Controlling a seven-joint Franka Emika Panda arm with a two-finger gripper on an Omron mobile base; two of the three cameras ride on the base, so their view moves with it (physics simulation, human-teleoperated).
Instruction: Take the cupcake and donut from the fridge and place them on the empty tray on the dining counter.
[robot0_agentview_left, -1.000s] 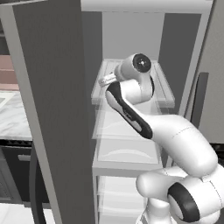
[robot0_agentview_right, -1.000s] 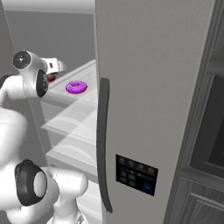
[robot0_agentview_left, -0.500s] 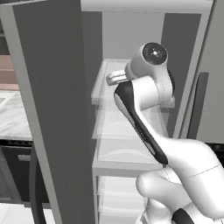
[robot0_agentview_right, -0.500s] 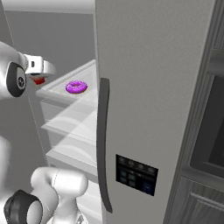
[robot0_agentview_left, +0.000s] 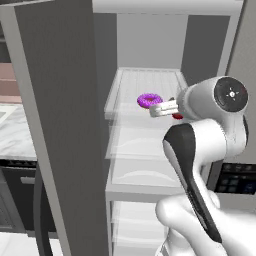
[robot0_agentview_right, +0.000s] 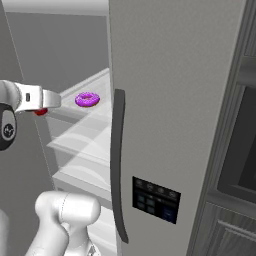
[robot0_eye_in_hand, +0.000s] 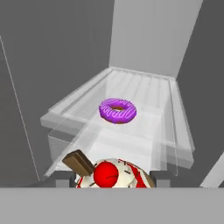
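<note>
Clamping the cupcake (robot0_eye_in_hand: 113, 174), the gripper (robot0_eye_in_hand: 113, 177) has its two dark fingertips (robot0_eye_in_hand: 64, 176) pressed against either side of the little cake, and the hand view puts it right up close: white frosting, a red ball on top, a brown chocolate slab (robot0_eye_in_hand: 79, 162) stuck in at an angle. So the jaws sit part-way closed, pinching the cupcake between them. From the left base view only a sliver of red shows, the cupcake (robot0_agentview_left: 177, 116) peeking out beside the white hand, and from the right base view it is a red dab (robot0_agentview_right: 40, 112) just under the gripper's pale finger block (robot0_agentview_right: 44, 99).

Take the donut (robot0_eye_in_hand: 117, 110) as the marker. It lies flat on the translucent shelf (robot0_eye_in_hand: 176, 117), purple icing up, and the gripper with its cupcake hangs on the near side of it, out past the shelf's front edge, apart from it and not touching. In the left base view the donut (robot0_agentview_left: 149, 100) sits just left of the gripper (robot0_agentview_left: 161, 109) tip; in the right base view the donut (robot0_agentview_right: 87, 99) sits to the right of the gripper.

Around the donut stands the fridge (robot0_agentview_left: 150, 40), grey walls behind and beside it, more pale shelves stacked below. The open door (robot0_agentview_left: 55, 120) stands well to the donut's left in the left base view. In the right base view, the other door (robot0_agentview_right: 170, 100), with its long dark handle (robot0_agentview_right: 117, 165) and small control panel (robot0_agentview_right: 154, 198), rises to the donut's right.
</note>
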